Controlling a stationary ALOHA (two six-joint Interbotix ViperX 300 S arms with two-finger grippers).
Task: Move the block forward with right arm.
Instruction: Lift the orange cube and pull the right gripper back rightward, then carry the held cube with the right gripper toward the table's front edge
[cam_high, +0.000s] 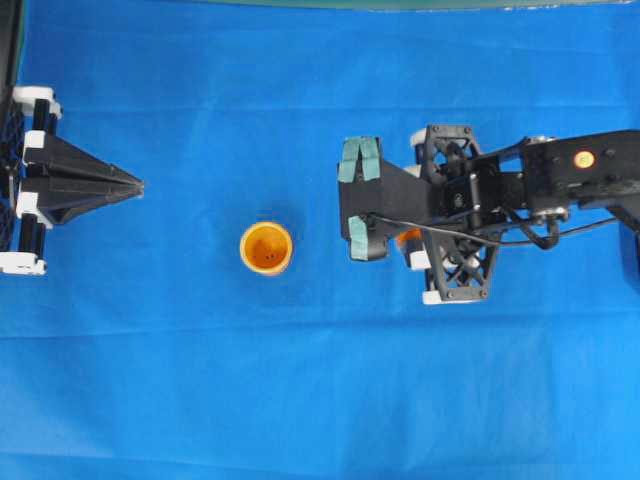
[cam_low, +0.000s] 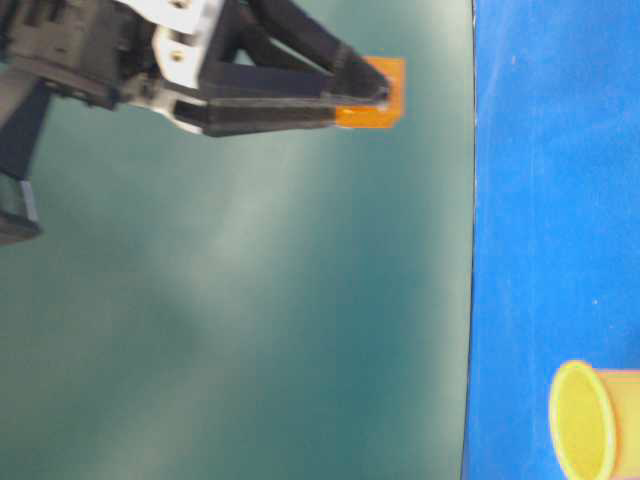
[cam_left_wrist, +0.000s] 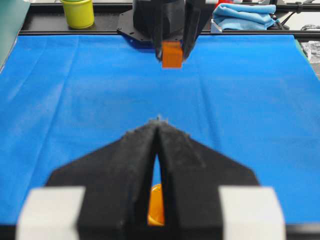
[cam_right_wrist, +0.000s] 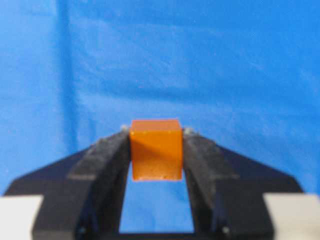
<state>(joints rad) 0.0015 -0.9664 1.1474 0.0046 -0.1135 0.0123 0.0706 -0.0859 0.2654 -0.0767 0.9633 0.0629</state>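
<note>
Two fingers of the right tool (cam_right_wrist: 156, 150) clamp the block (cam_right_wrist: 155, 149) (raised above the cloth (cam_right_wrist: 225, 60)).

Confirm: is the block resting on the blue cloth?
No. The orange block is clamped between the right end effector fingers, lifted off the cloth.

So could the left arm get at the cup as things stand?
Probably yes: the cup stands alone on the cloth, with bare cloth between it and the left gripper. The right gripper holds the block apart from it.
</note>
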